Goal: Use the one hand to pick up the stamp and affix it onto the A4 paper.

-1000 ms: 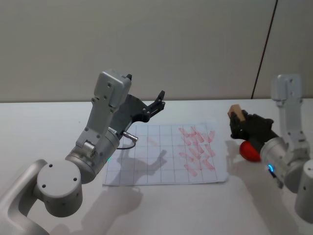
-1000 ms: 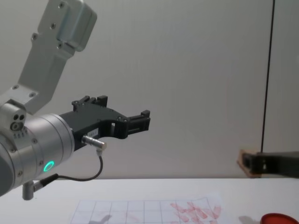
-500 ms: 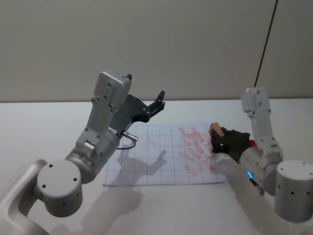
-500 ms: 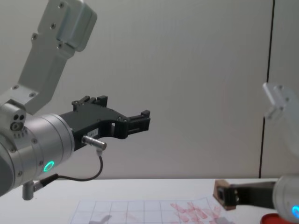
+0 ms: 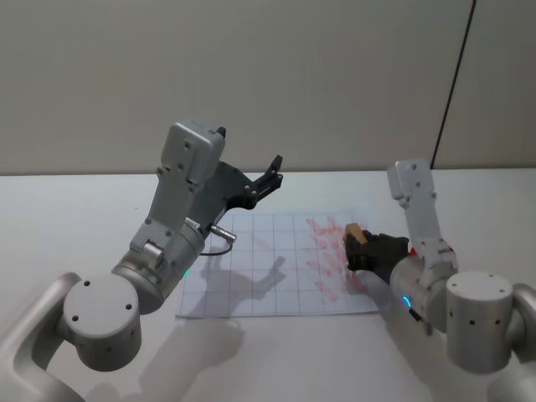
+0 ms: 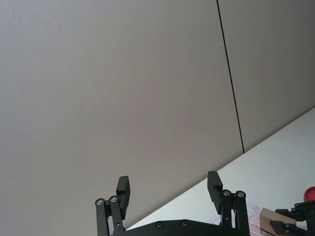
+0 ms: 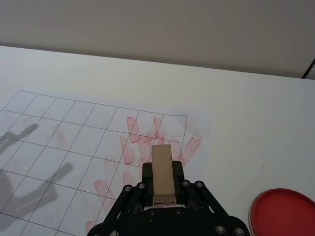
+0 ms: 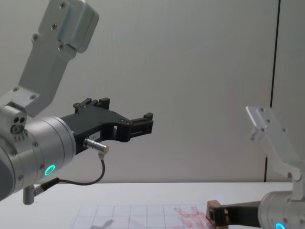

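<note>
Wood, light brown: the stamp (image 7: 162, 169) sat clamped between the fingers of the right gripper (image 7: 162, 186), which closed on its two long sides, with the front end of the block projecting past the fingertips. In the head view the stamp (image 5: 354, 232) hung over the right part of the paper (image 5: 268, 272), above the cluster of red marks (image 7: 147, 142). The chest view put it low, close over the sheet; contact could not be judged. The inked face was hidden.

Handling, by judgement: block small, rigid and probably light, with plain wood faces that should not slip under the pads. The side grip looked sound, and a hold nearer the middle would resist tilting when pressed down. The paper was thin and loose on the table, so it might slide or lift with the stamp. Wet ink would smear under any sideways drag.

The red pad (image 7: 283, 214) lay off the sheet to the right. The left gripper (image 6: 168, 191) was parked high over the left side, jaws spread wide and empty.
</note>
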Controlling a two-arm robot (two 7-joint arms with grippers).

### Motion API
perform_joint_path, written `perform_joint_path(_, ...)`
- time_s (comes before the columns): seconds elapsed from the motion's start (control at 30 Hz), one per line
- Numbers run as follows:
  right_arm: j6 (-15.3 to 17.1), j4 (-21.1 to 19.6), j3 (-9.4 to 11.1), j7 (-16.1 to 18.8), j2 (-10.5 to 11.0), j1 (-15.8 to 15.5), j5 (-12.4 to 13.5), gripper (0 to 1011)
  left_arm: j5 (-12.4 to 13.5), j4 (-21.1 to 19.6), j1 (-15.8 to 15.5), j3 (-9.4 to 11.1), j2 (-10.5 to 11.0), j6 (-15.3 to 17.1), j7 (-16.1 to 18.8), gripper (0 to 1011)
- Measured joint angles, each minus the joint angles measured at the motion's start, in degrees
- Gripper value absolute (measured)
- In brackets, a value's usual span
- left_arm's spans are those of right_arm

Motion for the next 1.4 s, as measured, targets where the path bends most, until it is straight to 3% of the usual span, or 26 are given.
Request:
perform_joint_path(0.57, -0.5, 5.2, -0.5, 1.3, -1.6, 2.4, -0.3, 227, 0.0, 0.0, 0.0, 0.0, 0.0, 0.0, 0.0, 1001)
perform_joint_path(1.4, 2.2, 7.6, -0.4, 0.6, -2.2, 3.4, -1.5, 227, 0.0, 0.0, 0.0, 0.0, 0.0, 0.0, 0.0, 1001)
